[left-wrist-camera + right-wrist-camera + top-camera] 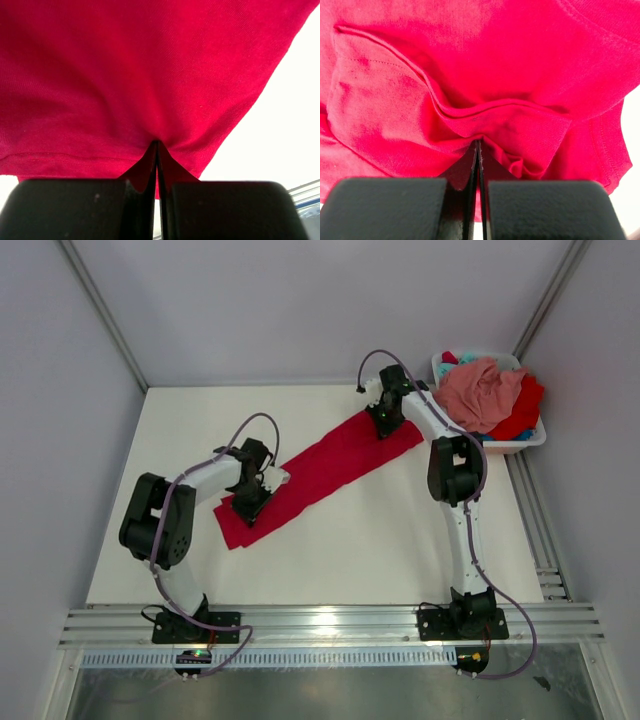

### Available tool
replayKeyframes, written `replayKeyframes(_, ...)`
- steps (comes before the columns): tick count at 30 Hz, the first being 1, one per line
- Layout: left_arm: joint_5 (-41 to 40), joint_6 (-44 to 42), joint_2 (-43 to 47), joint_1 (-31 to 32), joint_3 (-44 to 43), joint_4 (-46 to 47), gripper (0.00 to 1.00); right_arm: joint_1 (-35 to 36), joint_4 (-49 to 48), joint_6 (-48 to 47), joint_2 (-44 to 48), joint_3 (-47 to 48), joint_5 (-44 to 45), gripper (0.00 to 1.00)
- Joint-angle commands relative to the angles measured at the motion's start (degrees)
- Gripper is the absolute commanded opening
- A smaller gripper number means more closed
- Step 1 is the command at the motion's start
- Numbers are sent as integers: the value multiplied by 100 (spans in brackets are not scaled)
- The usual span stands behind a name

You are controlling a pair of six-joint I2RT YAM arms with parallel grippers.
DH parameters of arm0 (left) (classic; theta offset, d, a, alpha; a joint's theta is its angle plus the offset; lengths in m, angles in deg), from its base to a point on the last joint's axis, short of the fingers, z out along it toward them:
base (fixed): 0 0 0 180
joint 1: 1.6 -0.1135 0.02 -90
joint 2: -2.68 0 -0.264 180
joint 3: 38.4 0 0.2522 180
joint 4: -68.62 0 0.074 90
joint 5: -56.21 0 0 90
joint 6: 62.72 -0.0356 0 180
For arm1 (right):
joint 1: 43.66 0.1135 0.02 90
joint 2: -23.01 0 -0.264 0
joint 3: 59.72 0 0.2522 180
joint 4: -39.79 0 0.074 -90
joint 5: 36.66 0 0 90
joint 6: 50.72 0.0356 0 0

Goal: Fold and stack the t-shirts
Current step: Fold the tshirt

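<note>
A bright red t-shirt (325,470) lies stretched in a long diagonal band across the table, from lower left to upper right. My left gripper (250,508) is shut on the shirt's lower left end; in the left wrist view the red cloth (150,75) is pinched at the fingertips (156,145). At the band's upper right end my right gripper (384,425) is shut on it too, with wrinkled red cloth (470,75) bunched at its fingertips (478,144). More t-shirts, salmon pink (480,392), red (520,410) and a bit of teal (465,358), are heaped in the basket.
A white plastic basket (525,443) stands at the table's back right corner, just beyond my right arm. White tabletop (400,530) surrounds the shirt. Grey walls enclose the table on three sides, and a metal rail (330,625) runs along the near edge.
</note>
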Motion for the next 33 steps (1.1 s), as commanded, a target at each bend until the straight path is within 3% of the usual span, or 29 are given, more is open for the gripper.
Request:
replayKeyframes(1, 391, -42, -143, 25, 97, 187, 0, 66, -196, 137, -176, 207, -52, 3)
replayKeyframes(8, 857, -16, -117, 78, 159, 222, 0, 83, -178, 119, -238, 488, 1, 3)
replayKeyframes(23, 1051, -253, -687, 1580, -262, -147, 0, 268, -213, -364, -554, 1016, 273, 3)
replayKeyframes(33, 1200, -253, -846, 2038, -711, -332, 0, 294, -626, -558, -625, 1104, 590, 3)
